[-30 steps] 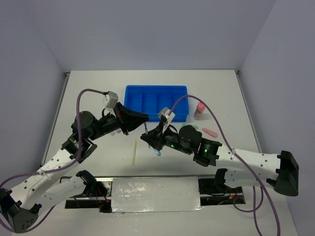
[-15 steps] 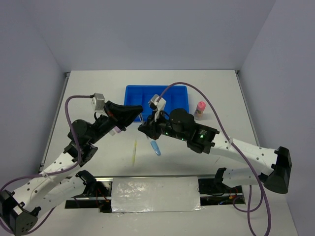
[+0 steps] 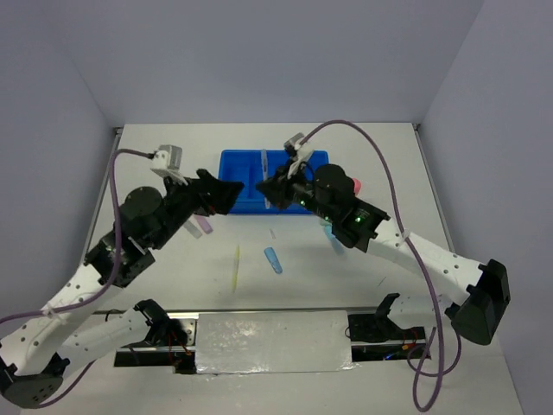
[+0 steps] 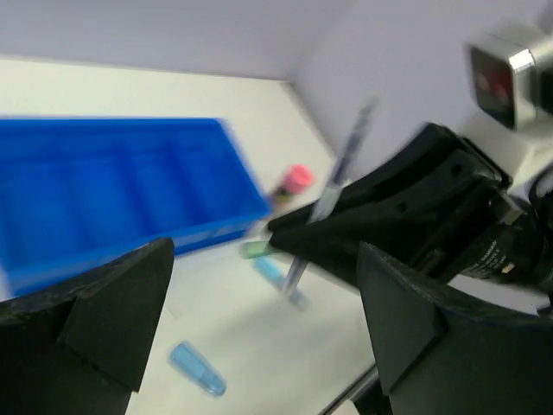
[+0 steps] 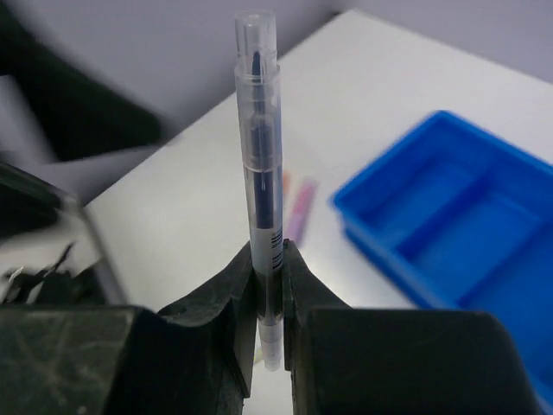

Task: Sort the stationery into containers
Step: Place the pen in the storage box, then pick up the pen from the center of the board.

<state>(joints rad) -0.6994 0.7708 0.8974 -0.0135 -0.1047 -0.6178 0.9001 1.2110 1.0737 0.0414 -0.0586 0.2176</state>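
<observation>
**Pen upright at the tray's near edge, in the right arm's grip**

The pen (image 5: 260, 164), clear-barrelled with a dark core, stands with its long axis vertical. The right fingers (image 5: 232, 290) are closed on its lower part, the capped end pointing up and a short stub showing below the grip. The blue tray (image 3: 233, 206) lies just beyond and under it. From above, the pen shows against the tray's left-middle compartments, but which compartment its lower end is over cannot be told. The right wrist view puts the tray off to one side of the pen rather than straight beneath.

The right arm is clearly the nearer one for this item. To my eye the drop calls for tipping the pen from upright to lie along a narrow compartment. Released upright, it may bounce or end up leaning on a divider.

The left fingers (image 4: 117, 294) are spread wide with nothing between them, hovering by the tray's near left corner. A blue marker (image 3: 273, 259), a yellow pen (image 3: 236, 266) and a pink marker (image 3: 201, 226) lie on the table (image 3: 162, 133), well apart from both arms' fingers.
</observation>
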